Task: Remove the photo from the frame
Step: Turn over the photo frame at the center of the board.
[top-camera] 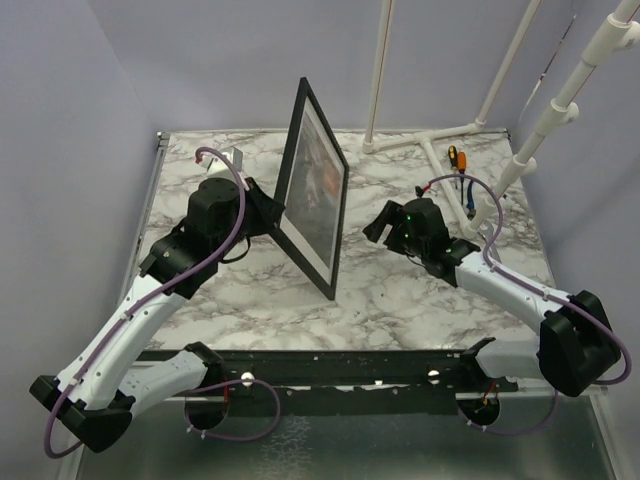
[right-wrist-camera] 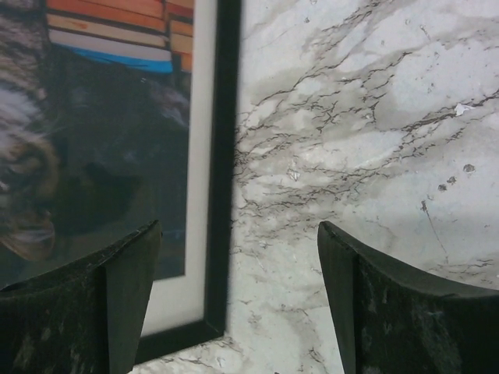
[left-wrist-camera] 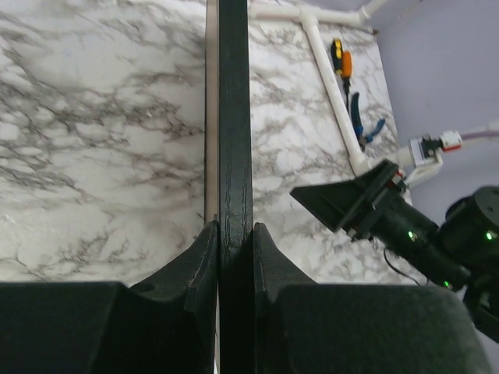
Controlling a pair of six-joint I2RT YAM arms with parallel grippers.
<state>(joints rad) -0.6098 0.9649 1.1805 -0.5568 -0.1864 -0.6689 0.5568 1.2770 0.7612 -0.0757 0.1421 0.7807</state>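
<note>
The frame (top-camera: 315,200) stands on its lower edge in the middle of the marble table, its glass front turned to the right. Behind the glass shows the photo (top-camera: 318,185), a cat before colourful books (right-wrist-camera: 93,140), with a white mat (right-wrist-camera: 201,156) around it. My left gripper (top-camera: 272,212) is shut on the frame's black border from the left side. In the left wrist view both fingers press that edge (left-wrist-camera: 234,117) between them (left-wrist-camera: 234,234). My right gripper (top-camera: 378,225) hangs open to the right of the front, near its lower corner (right-wrist-camera: 226,312), touching nothing (right-wrist-camera: 238,230).
A white pipe stand (top-camera: 440,135) rises at the back right, with screwdrivers and pliers (top-camera: 458,165) lying beside it. A small white object (top-camera: 232,155) sits on the wrist of the left arm. Grey walls close in the table.
</note>
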